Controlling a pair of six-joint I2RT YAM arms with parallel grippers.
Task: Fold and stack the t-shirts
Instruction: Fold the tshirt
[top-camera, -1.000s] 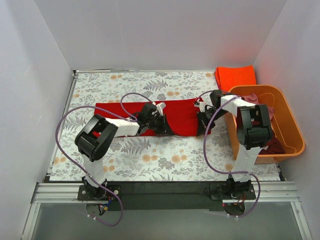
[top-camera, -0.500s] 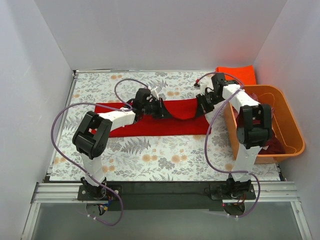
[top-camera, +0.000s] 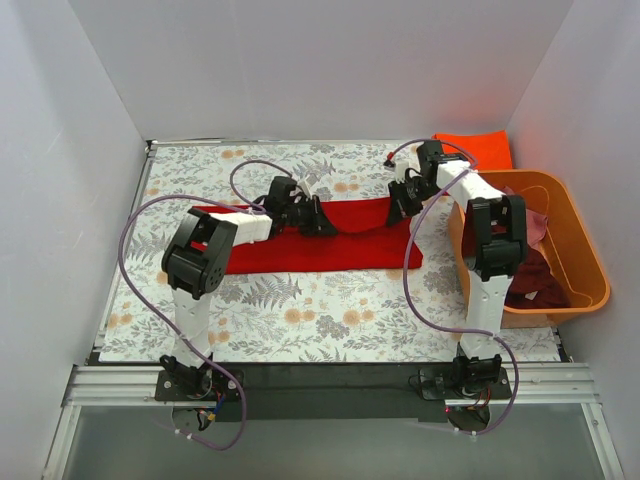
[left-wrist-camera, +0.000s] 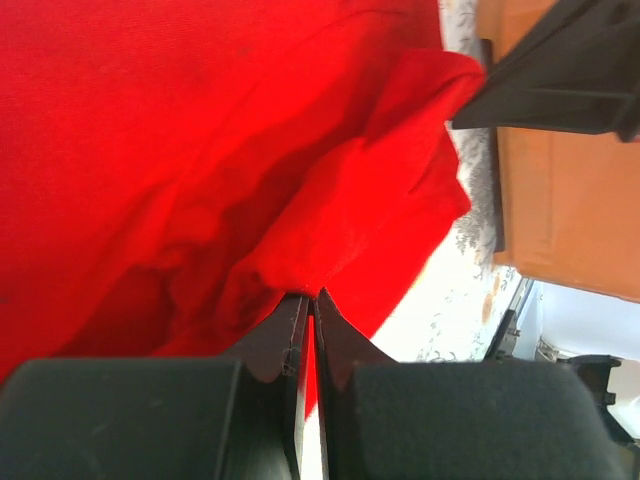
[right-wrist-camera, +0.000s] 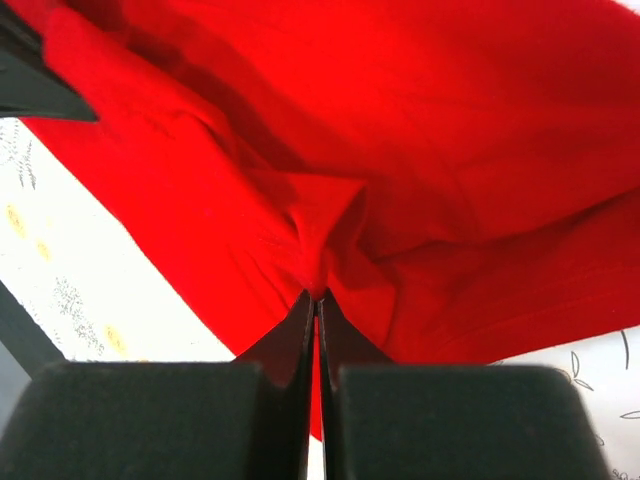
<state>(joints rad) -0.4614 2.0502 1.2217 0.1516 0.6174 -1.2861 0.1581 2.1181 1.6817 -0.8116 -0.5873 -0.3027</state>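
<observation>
A bright red t-shirt (top-camera: 310, 250) lies stretched across the middle of the floral table. My left gripper (top-camera: 322, 222) is shut on its cloth near the middle; the pinched fold shows in the left wrist view (left-wrist-camera: 300, 270). My right gripper (top-camera: 398, 208) is shut on the shirt's right end, seen in the right wrist view (right-wrist-camera: 320, 250). Both hold part of the shirt lifted toward the back, with cloth sagging between them. A folded orange-red t-shirt (top-camera: 472, 148) lies at the back right. Maroon and pink shirts (top-camera: 530, 280) lie in the orange tub (top-camera: 580, 250).
The orange plastic tub stands along the right edge, close beside my right arm. White walls enclose the table on three sides. Purple cables loop over both arms. The floral tabletop (top-camera: 300, 320) shows in front of the shirt.
Both grippers have moved toward the back of the table, carrying the pinched edge of the red shirt over the rest of it.
</observation>
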